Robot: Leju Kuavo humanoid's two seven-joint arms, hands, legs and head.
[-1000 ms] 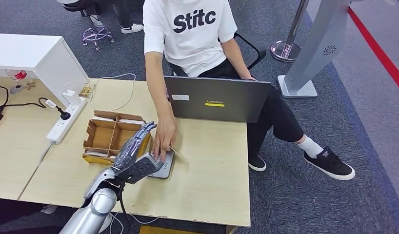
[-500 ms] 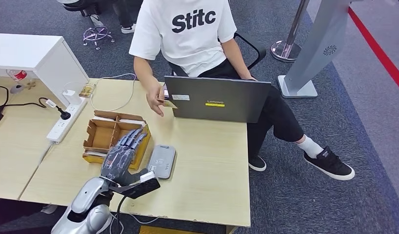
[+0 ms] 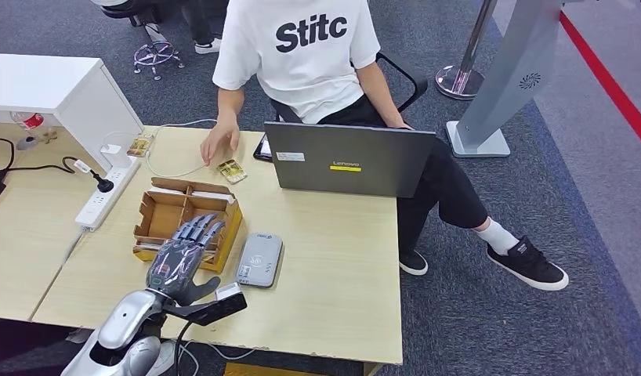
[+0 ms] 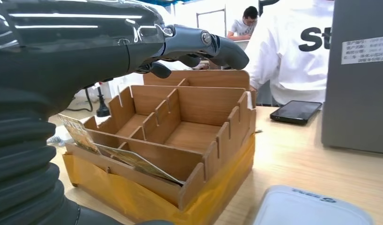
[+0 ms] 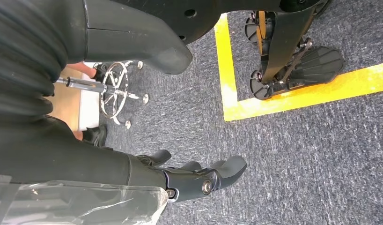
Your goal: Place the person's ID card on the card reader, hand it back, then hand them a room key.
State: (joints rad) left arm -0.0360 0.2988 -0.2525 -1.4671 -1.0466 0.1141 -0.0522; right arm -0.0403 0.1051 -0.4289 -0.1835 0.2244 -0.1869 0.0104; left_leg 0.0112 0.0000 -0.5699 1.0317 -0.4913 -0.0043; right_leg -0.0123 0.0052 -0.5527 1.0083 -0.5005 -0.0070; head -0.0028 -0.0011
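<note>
A pale wooden desk [image 3: 333, 258] is standing on grey carpet. My left hand [image 3: 179, 257] is hovering over the cardboard box [image 3: 170, 216], fingers [image 4: 217, 44] extended, holding nothing. The card reader [image 3: 259, 259] is lying at its 3 o'clock. The ID card [image 3: 232, 171] is lying at 12 o'clock beside the person's hand [image 3: 219, 142]. My right hand [image 5: 199, 180] is hanging loosely open above the floor.

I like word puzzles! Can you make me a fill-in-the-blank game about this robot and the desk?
1. The robot's left hand hovers over the cardboard ____.
2. The grey card reader lies on the table with ____ on top of it.
3. The person's hand rests beside a small card on the ____.
4. The word printed on the person's white shirt is ____.

Missing words: box; nothing; table; Stitc
</note>
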